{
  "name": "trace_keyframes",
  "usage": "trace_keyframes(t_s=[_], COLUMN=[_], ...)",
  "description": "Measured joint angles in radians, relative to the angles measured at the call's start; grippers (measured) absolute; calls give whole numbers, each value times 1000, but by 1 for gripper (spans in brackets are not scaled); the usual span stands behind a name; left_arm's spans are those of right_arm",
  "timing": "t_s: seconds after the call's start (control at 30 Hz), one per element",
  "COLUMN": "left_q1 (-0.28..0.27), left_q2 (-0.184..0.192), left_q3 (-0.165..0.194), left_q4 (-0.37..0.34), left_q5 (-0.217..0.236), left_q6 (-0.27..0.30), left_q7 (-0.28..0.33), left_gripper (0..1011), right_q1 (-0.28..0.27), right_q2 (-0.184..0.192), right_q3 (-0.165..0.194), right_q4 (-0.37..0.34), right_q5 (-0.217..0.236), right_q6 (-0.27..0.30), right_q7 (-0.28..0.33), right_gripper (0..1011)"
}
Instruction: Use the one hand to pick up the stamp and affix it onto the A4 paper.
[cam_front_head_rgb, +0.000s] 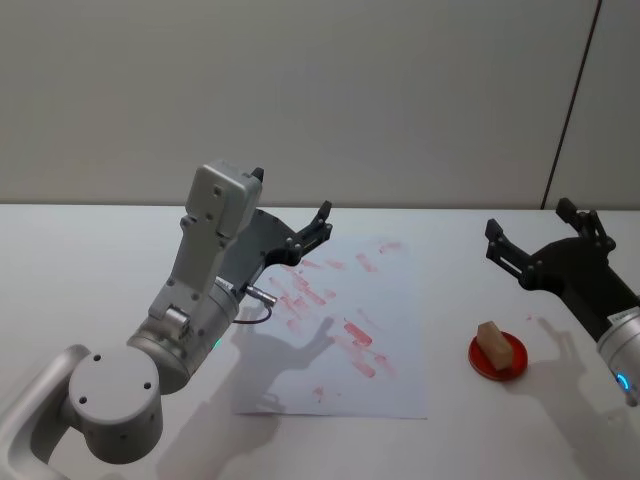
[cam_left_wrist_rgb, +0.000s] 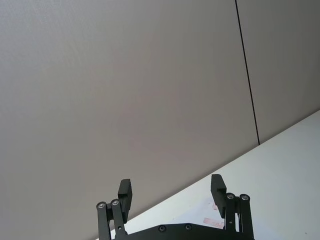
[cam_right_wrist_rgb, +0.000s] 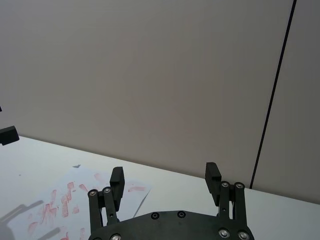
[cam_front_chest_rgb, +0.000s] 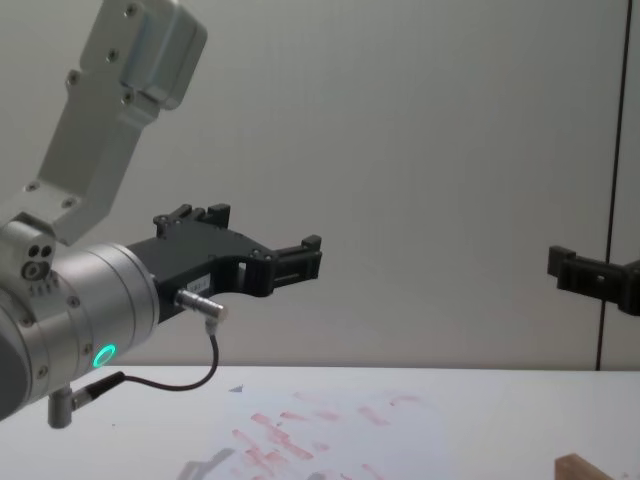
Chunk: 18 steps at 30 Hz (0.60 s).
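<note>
Fingers (cam_front_head_rgb: 508, 252) of the right gripper (cam_front_head_rgb: 528, 218) are standing spread and empty, hovering over the far right of the table (cam_front_head_rgb: 100, 260), just beyond the stamp (cam_front_head_rgb: 492, 341). The stamp is sitting on a red dish (cam_front_head_rgb: 510, 372), right of the A4 paper (cam_front_head_rgb: 395, 330). The left gripper (cam_front_head_rgb: 292, 192) is hanging over the paper's far left part, its fingers likewise parted.

Pale raw-looking wooden stamp (cam_front_head_rgb: 491, 342), matt A4 paper (cam_front_head_rgb: 398, 385), perhaps glossy plastic red dish (cam_front_head_rgb: 518, 357).

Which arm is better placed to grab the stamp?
Probably right: the right gripper hovers open near the stamp on its red dish, while the left gripper hangs open at the far left of the A4 paper.
</note>
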Motion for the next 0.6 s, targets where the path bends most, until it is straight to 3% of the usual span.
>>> trace_keyframes(t_s=[0.6], left_q1=[0], left_q2=[0], left_q3=[0], left_q4=[0], left_q5=[0], left_q6=[0], left_q7=[0], left_gripper=[1003], right_q1=[0], right_q2=[0], right_q3=[0], right_q4=[0], right_q5=[0], right_q6=[0], right_q7=[0], right_gripper=[1001])
